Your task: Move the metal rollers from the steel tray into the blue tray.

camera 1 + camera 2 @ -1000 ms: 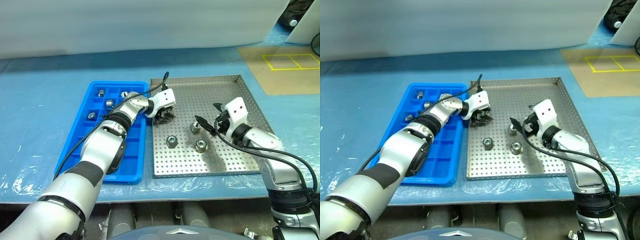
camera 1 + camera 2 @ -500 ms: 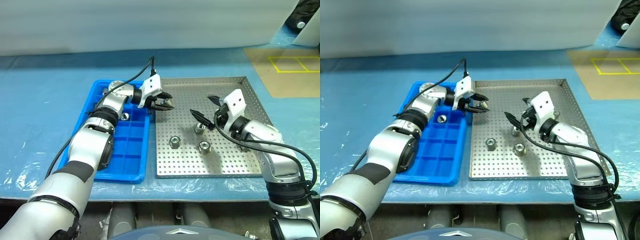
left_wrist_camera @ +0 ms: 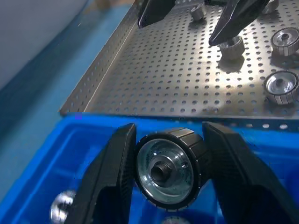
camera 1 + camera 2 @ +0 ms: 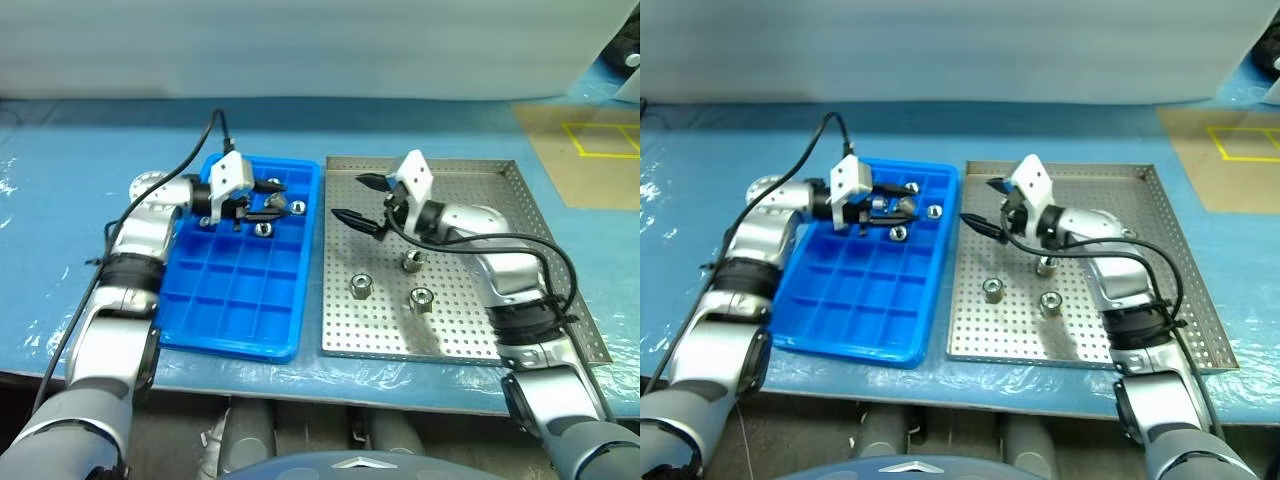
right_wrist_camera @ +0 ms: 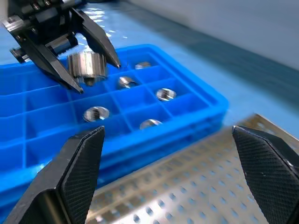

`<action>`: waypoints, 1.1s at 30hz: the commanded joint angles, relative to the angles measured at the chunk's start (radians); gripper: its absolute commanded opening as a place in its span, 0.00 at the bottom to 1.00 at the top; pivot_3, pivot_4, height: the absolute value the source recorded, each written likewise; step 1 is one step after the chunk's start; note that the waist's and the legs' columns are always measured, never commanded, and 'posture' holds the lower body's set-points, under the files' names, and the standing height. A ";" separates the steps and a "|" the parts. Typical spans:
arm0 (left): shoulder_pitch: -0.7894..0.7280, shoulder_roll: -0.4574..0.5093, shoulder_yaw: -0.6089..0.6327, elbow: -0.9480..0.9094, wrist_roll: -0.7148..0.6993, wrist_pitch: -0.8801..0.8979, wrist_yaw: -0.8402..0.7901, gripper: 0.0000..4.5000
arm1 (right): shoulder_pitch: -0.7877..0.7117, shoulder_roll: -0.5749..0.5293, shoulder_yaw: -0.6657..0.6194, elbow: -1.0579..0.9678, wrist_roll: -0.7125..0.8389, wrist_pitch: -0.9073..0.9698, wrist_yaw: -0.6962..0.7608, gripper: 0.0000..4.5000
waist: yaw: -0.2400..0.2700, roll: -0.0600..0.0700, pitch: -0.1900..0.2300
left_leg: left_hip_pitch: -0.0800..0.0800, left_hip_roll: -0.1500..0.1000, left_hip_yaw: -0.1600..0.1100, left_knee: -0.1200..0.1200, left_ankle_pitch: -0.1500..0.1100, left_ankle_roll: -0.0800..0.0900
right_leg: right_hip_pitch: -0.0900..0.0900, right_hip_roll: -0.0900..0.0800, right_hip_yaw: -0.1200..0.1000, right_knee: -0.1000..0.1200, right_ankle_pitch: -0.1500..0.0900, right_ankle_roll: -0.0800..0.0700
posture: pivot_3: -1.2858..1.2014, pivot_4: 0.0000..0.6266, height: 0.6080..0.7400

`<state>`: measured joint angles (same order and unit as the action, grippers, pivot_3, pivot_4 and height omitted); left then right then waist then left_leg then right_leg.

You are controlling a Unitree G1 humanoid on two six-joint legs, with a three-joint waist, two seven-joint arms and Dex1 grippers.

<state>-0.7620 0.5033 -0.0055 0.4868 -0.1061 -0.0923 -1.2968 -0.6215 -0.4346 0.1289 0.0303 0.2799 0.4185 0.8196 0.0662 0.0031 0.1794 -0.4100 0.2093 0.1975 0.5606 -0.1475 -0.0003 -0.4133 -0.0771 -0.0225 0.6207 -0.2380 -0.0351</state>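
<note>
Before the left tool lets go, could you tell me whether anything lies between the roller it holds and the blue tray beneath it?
Nothing visible does. The left tool holds the roller over the blue tray, with only open compartments and a few delivered rollers below.

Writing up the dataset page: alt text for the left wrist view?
The left gripper holds a metal roller between its two black fingers above the blue tray. Beyond lies the steel tray with more rollers and the right gripper's dark fingertips.

Glossy blue plastic tray (image 4: 236,290), shiny metal rollers (image 4: 362,286) (perforated matt steel tray (image 4: 470,310))
</note>
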 commanded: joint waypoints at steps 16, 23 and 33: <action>0.455 0.241 0.267 -0.518 -0.137 0.265 0.306 0.42 | -0.169 0.115 0.120 0.187 0.007 -0.087 0.323 1.00 | 0.078 -0.001 0.000 | -0.007 0.000 -0.004 0.000 0.003 -0.005 | -0.009 0.001 -0.003 0.004 0.000 0.000 | 0.64 0.24 1.00; 0.495 0.219 0.261 -0.489 -0.153 0.252 0.366 0.42 | -0.182 0.154 0.150 0.202 -0.022 -0.105 0.347 1.00 | 0.094 -0.001 0.000 | -0.007 0.000 -0.006 0.001 0.004 -0.007 | -0.009 0.001 -0.003 0.005 0.000 0.000 | 0.65 0.24 1.00; 0.576 0.218 0.229 -0.568 -0.206 0.281 0.334 0.42 | -0.125 0.134 0.141 0.145 -0.029 -0.081 0.327 1.00 | 0.091 -0.002 0.000 | -0.007 -0.001 -0.006 0.001 0.005 -0.008 | -0.009 0.001 -0.003 0.005 0.000 0.000 | 0.63 0.24 1.00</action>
<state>-0.1977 0.7000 0.2072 -0.0164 -0.2745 0.1783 -0.9454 -0.7491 -0.2977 0.2845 0.2194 0.2398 0.3380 1.1513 0.1572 0.0015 0.1790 -0.4175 0.2080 0.1912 0.5614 -0.1427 -0.0086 -0.4223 -0.0756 -0.0250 0.6258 -0.2381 -0.0351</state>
